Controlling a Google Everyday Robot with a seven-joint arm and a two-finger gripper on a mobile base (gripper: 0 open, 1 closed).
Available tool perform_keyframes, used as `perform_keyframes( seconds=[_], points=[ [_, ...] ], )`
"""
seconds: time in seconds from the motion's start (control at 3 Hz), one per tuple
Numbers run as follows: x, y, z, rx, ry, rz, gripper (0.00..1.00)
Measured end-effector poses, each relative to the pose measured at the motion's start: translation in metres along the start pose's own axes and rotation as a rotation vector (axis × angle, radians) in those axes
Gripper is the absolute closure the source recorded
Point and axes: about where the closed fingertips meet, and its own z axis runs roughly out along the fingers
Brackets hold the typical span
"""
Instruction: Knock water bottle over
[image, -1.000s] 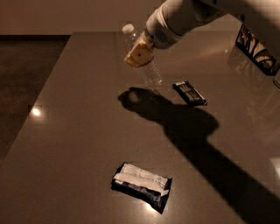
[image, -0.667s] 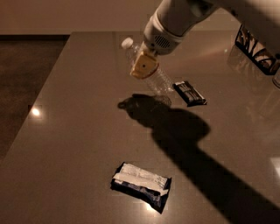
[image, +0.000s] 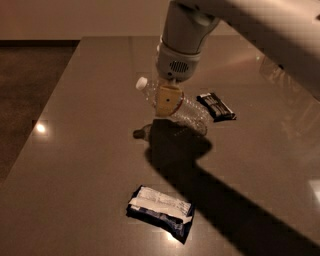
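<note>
The water bottle (image: 192, 114), clear and ribbed with a white cap (image: 141, 83), leans steeply on the grey table (image: 80, 165). Its cap points up and left, and its base is low at the right near the surface. My gripper (image: 168, 100), tan at the tip under a white wrist (image: 180, 47), is right at the bottle's upper part and covers its neck band. The bottle's shadow falls on the table just below it.
A flat dark snack packet (image: 216, 106) lies just right of the bottle's base. A blue and white packet (image: 161, 206) lies nearer the front. The table's left edge (image: 47, 105) drops to dark floor. My arm's wide shadow runs to the lower right.
The bottle has tipped from a lean to a steeper one, cap toward the left. My gripper has come down and slightly right with it.
</note>
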Motion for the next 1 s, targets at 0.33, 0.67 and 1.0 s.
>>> perform_keyframes(
  seconds=[0.33, 0.67, 1.0],
  points=[
    [0.003, -0.001, 0.011, -0.043, 0.043, -0.006, 0.53],
    [0.002, -0.005, 0.022, -0.069, 0.050, -0.005, 0.30],
    [0.003, -0.008, 0.033, -0.087, 0.042, 0.013, 0.06]
  ],
)
